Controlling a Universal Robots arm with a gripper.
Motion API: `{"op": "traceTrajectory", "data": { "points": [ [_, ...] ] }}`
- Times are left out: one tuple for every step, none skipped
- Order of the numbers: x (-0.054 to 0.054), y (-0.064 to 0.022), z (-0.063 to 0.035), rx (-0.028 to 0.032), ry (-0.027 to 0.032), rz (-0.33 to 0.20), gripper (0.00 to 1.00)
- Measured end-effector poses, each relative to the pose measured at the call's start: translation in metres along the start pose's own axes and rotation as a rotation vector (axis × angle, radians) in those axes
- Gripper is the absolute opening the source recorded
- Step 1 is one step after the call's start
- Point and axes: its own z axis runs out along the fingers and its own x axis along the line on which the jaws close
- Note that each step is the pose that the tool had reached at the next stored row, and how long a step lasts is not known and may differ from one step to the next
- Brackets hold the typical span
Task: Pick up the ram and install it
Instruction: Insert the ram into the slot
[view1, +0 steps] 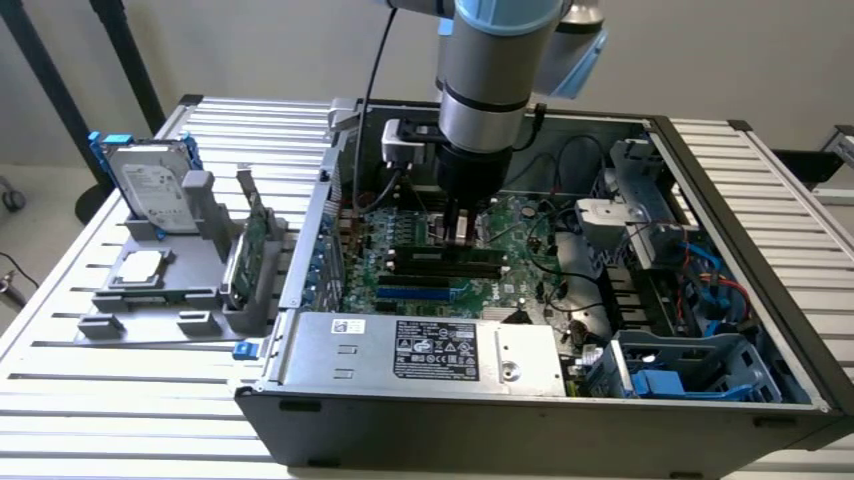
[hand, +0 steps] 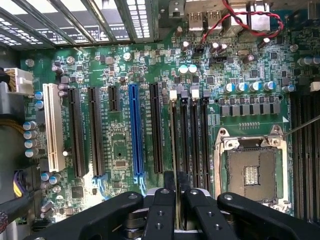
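1. A grey-and-silver robot arm (view1: 487, 90) reaches down from the top centre of the exterior view into an open dark-grey metal computer case (view1: 534, 420) that lies on a ribbed white tabletop (view1: 120, 400).
2. Its black pincer (hand: 176, 200) is clenched on the ram (hand: 177, 150), a long, thin, dark circuit-board stick seen edge-on between the fingertips in the wrist view.
3. The ram stands on edge among the row of narrow black memory slots (hand: 192, 140) of the green motherboard (hand: 120, 150), just beside the square silver processor socket (hand: 252, 172); whether it is fully seated cannot be told.
4. In the exterior view the pincer tip (view1: 461, 228) sits over the middle of the motherboard, right above the dark memory slots (view1: 441, 262).
5. A long blue expansion slot (hand: 135, 130) and a white expansion slot (hand: 52, 127) lie parallel to the memory slots in the wrist view.
6. A silver power-supply box with a black label (view1: 427, 352) fills the lower left of the case.
7. At the exterior view's left, a grey holder (view1: 174, 270) on the tabletop carries a silver hard drive with blue rails (view1: 147, 180) and a taller green expansion card (view1: 251, 245), both upright.
8. A blue plastic drive cage (view1: 687, 365) sits in the lower right of the case.
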Motion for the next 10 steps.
{"op": "traceTrajectory", "data": {
  "points": [
    [-0.0003,0.0,0.0003,0.0,-0.0001,0.0,0.14],
    [-0.0006,0.0001,0.0005,0.0001,-0.0001,0.0,0.14],
    [-0.0011,0.0001,0.0007,0.0,-0.0001,0.0,0.14],
    [-0.0019,0.0002,0.001,0.0001,0.0002,0.0,0.14],
    [-0.0028,0.0002,0.0013,0.0002,0.0007,0.0,0.14],
    [-0.0035,0.0002,0.0017,0.0002,0.0016,0.0,0.14],
    [-0.0039,0.0002,0.0022,0.0004,0.0025,0.0,0.14],
    [-0.0041,0.0001,0.0027,0.0004,0.0041,0.0,0.14],
    [-0.0043,0.0,0.0034,0.0005,0.0055,0.0,0.14],
    [-0.0045,0.0,0.0044,0.0007,0.0071,0.0,0.14]
  ]
}}
